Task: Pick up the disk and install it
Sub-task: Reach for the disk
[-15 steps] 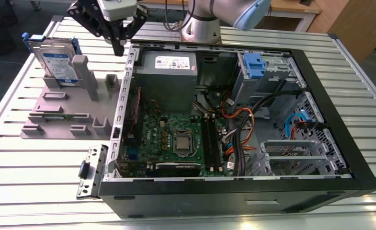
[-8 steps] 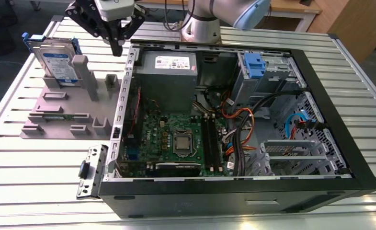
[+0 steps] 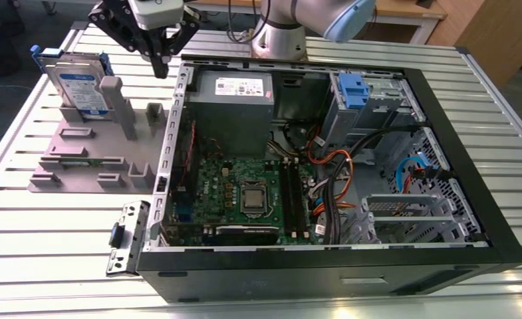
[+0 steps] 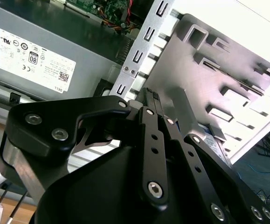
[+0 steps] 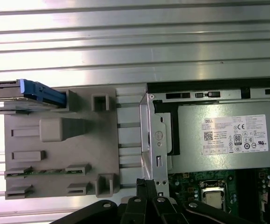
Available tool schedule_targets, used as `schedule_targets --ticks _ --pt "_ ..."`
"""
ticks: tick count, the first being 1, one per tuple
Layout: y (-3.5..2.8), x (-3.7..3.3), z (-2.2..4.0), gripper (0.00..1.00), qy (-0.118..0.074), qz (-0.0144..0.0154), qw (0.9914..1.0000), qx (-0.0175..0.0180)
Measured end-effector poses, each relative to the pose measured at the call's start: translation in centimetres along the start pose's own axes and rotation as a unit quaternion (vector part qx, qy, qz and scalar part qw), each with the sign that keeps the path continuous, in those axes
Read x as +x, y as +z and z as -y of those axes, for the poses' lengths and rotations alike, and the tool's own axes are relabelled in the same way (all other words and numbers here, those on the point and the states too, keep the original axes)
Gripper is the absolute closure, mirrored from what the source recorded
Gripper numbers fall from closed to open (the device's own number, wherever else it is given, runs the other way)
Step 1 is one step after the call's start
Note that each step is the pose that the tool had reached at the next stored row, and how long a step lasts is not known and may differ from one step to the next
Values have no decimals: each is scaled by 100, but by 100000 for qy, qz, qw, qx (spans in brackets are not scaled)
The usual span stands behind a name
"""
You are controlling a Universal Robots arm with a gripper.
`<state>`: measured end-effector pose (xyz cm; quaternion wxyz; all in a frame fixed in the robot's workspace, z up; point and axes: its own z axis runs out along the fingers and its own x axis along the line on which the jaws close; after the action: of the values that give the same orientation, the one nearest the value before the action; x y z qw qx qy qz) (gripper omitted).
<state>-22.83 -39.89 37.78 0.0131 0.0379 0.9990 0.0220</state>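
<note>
Jaws hang pressed together, their tips meeting with nothing between them, just above the side wall of the open computer case [image 3: 332,274] that lies on the slatted metal tabletop [image 3: 56,266]. To one side of the jaws, inside the case, sits the grey power supply [image 3: 232,100] with its white sticker, which shows close by in both wrist views [image 4: 32,56] [image 5: 223,135]. To the other side, outside the case, a grey plastic holder [image 3: 92,153] with raised posts and slots rests on the tabletop, a small gap away from the case wall. The disk [image 3: 79,86] stands on its edge in a slot at the far end of this holder, on the exterior view's left of the jaws and apart from them, its white-and-blue label facing outward and its blue frame showing along the top. In the first wrist view the disk [image 5: 37,90] shows edge-on at the holder's [image 5: 60,140] corner, well apart from the jaw tips. Beyond the power supply from the jaws lies the green circuit board [image 3: 243,193], and a small metal bracket [image 3: 128,236] lies on the tabletop beside the case.
</note>
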Motion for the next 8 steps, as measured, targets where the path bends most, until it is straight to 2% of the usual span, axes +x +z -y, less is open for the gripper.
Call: schedule_targets --ticks 8 --pt "5 22 2 90 2 2 100000 -1"
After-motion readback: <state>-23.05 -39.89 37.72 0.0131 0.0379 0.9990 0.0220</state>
